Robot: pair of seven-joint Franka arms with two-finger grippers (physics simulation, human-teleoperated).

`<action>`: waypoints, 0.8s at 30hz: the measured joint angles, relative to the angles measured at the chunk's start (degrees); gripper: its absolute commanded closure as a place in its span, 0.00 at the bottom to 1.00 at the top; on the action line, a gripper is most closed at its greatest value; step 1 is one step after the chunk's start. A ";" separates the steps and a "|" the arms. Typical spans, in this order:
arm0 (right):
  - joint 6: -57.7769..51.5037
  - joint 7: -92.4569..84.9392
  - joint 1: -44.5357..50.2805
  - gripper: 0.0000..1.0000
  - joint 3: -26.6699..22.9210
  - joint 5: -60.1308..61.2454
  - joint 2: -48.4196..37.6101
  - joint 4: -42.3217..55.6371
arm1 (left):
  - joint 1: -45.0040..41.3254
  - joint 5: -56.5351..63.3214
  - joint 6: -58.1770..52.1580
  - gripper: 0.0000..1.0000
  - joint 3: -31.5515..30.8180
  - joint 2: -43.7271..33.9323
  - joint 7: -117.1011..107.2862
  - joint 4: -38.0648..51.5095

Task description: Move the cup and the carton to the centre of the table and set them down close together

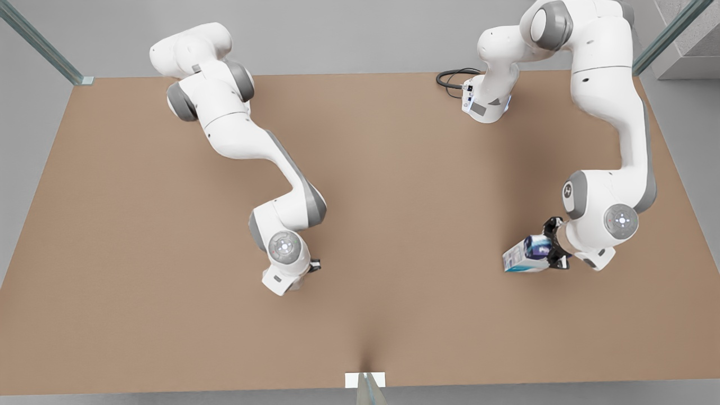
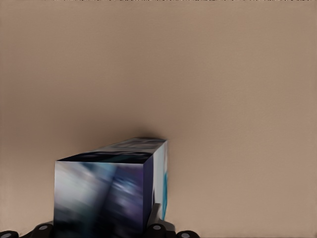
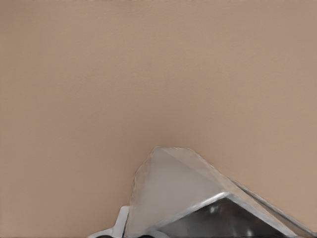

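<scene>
I see a plain brown table; my left gripper clamps the carton, lettering unreadable, well apart from my right gripper clasping the cup.

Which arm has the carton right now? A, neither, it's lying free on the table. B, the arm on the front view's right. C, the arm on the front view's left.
B: the carton sits in the left gripper at the end of the arm on the front view's right, and the left wrist view shows it held close up, while the right gripper holds the cup.
</scene>
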 measured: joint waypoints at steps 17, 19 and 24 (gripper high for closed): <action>8.74 8.89 13.00 0.79 0.33 1.22 5.76 1.55 | -0.03 0.00 -0.18 0.45 -3.87 -0.79 -0.53 0.01; 8.74 8.90 12.81 0.79 0.26 2.59 5.76 1.32 | -0.01 0.03 -0.18 0.45 -3.92 -0.79 -0.53 0.01; 8.63 8.84 12.31 0.07 0.17 2.18 5.77 1.02 | -0.05 0.06 -0.18 0.45 -3.95 -0.79 -0.53 0.01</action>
